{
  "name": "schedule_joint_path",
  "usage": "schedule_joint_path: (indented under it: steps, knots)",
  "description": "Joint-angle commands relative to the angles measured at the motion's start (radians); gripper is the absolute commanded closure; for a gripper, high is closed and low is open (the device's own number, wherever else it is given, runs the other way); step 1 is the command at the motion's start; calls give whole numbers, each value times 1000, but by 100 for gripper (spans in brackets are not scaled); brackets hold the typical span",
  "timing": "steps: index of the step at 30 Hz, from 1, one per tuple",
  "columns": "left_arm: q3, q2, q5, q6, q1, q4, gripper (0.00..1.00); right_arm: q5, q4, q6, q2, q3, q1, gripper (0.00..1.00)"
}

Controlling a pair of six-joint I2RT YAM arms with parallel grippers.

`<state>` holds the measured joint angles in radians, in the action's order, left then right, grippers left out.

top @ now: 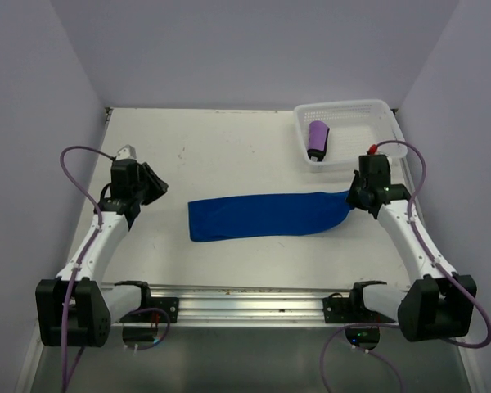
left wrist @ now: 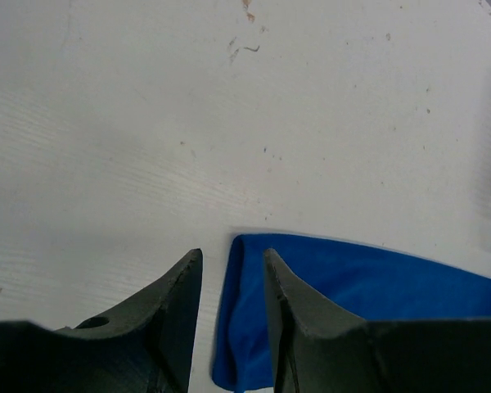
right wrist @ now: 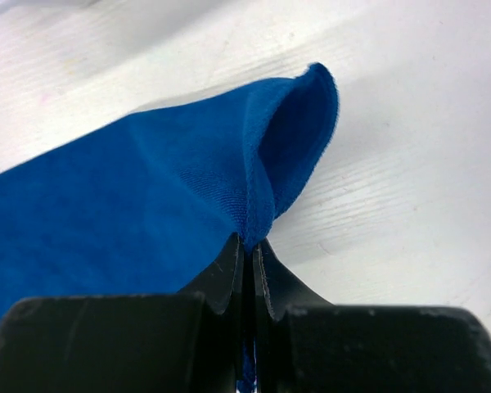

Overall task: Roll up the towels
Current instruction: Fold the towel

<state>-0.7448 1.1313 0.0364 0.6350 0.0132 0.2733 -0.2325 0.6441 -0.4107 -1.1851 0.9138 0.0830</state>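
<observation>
Got blue towel (top: 266,215) flat on surface (top: 229,147), stretching left from near side of basket (top: 344,105). Got right pincer (right wrist: 247,246) clamped on its basket-side end (edge puckered up there). Seeing left pincer (left wrist: 233,262) with jaws apart, gripping nothing, well left of basket. Seeing purple towel (top: 318,139) rolled inside basket.

A scuffed white surface (top: 245,155) sits boxed in by plain pale lavender walls (top: 254,49) on three sides, evenly lit, an aluminium rail (top: 245,296) along its near edge.
</observation>
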Motion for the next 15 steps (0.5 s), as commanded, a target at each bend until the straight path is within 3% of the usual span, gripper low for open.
schedule_joint_path:
  steps: [1,4,15]
  knots:
    - [35,-33,68,-20,-9,-19,61,123,4,72,56,43,1,100]
    - [65,-42,88,-17,-9,-48,61,220,-47,88,76,37,61,100]
    - [100,2,155,-11,-7,-80,61,179,-9,73,-143,270,429,100]
